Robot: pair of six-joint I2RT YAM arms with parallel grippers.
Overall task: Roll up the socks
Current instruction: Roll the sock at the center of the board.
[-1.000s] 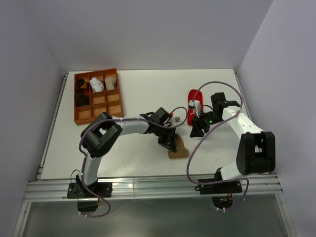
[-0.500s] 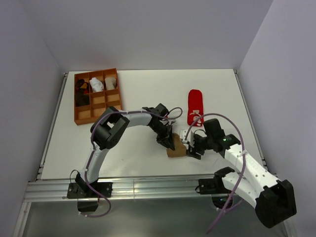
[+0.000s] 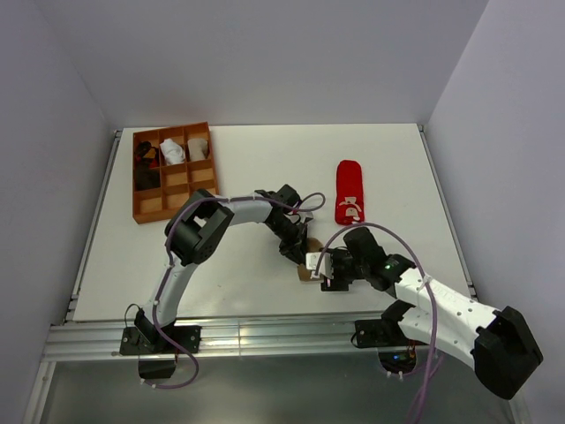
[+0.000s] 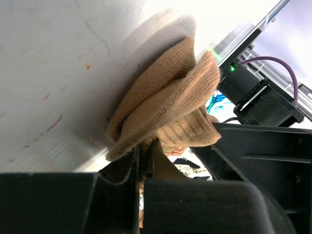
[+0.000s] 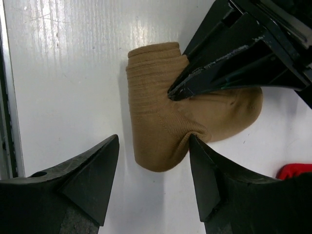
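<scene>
Two grippers meet at the tan sock (image 5: 161,124), which lies on the white table (image 3: 256,159) toward its near edge, about midway between the arms.

Your left gripper (image 4: 143,158) is clamped on it. The left wrist view shows the jaws drawn almost together with a fold of tan knit pinched between them, and the rest of the sock bunched in loose folds against the table. From the right wrist camera, the same black fingers come in from the upper right and bear down on the sock at its bend. The sock lies there in an L, with its ribbed cuff on one leg and its rounded toe on the other.

Your right gripper (image 5: 152,146) hangs just above the sock with its jaws spread wide and nothing between them. One finger is over bare table beside the sock and the other over the crook of the bend. Whether either fingertip touches the knit cannot be told.

The red sock (image 3: 349,192) lies flat and stretched out farther back on the right, apart from both grippers. An orange tray (image 3: 181,201) sits at the far left corner, with small white and dark bundles (image 3: 172,152) in its back compartments.
</scene>
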